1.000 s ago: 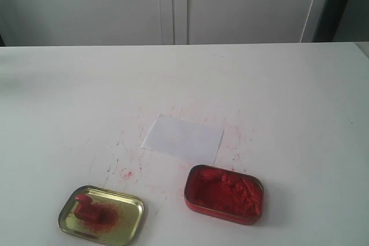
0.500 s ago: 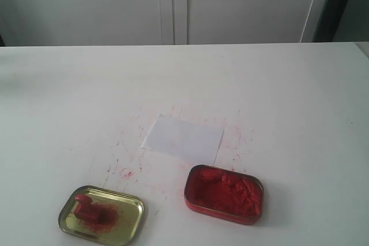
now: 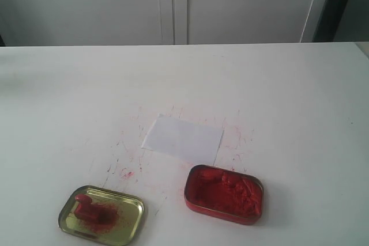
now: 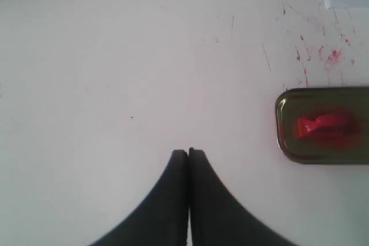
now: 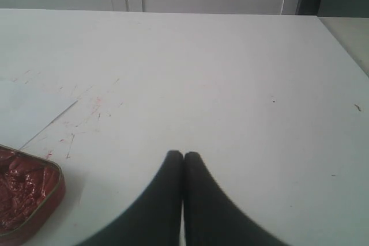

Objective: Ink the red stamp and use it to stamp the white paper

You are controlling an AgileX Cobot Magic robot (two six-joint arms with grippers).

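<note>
The red stamp lies on its side in a shallow gold tin at the front left; the left wrist view shows the red stamp in that gold tin too. The white paper lies flat in the middle of the table, and its corner shows in the right wrist view. A red tin of lumpy ink paste sits just in front of the paper. My left gripper is shut and empty, well aside from the gold tin. My right gripper is shut and empty, off to the side of the red tin. Neither arm appears in the exterior view.
Red ink specks mark the white tabletop around the paper. White cabinet doors stand behind the table's far edge. The table's right edge shows in the right wrist view.
</note>
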